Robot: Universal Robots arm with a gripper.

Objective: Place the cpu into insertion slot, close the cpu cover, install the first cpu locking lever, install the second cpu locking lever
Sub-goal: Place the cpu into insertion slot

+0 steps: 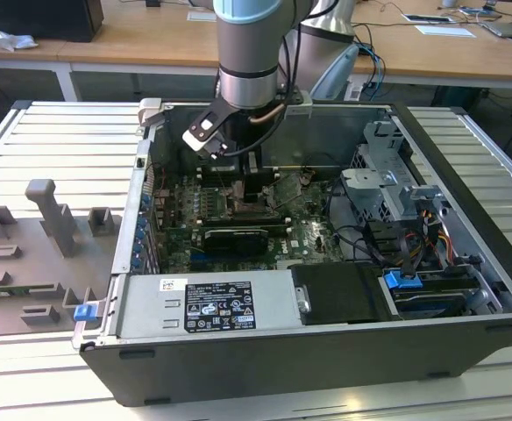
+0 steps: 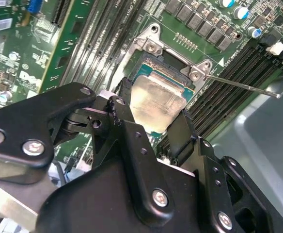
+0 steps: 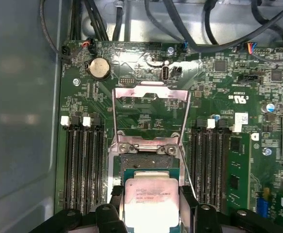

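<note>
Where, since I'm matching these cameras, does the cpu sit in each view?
Exterior view: hidden under the gripper, above the motherboard.
Second wrist view: the cpu between the gripper's fingers, at the insertion slot.
First wrist view: the cpu between the fingers, near the open cpu cover.
Shared landmark: the insertion slot's silvery rim, in both wrist views.

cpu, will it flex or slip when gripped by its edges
Likely stiff: the cpu is a flat plate with a metal top. That smooth top looks slippery, so the gripper holding its edges seems safer. Thin, so probably light.
</note>
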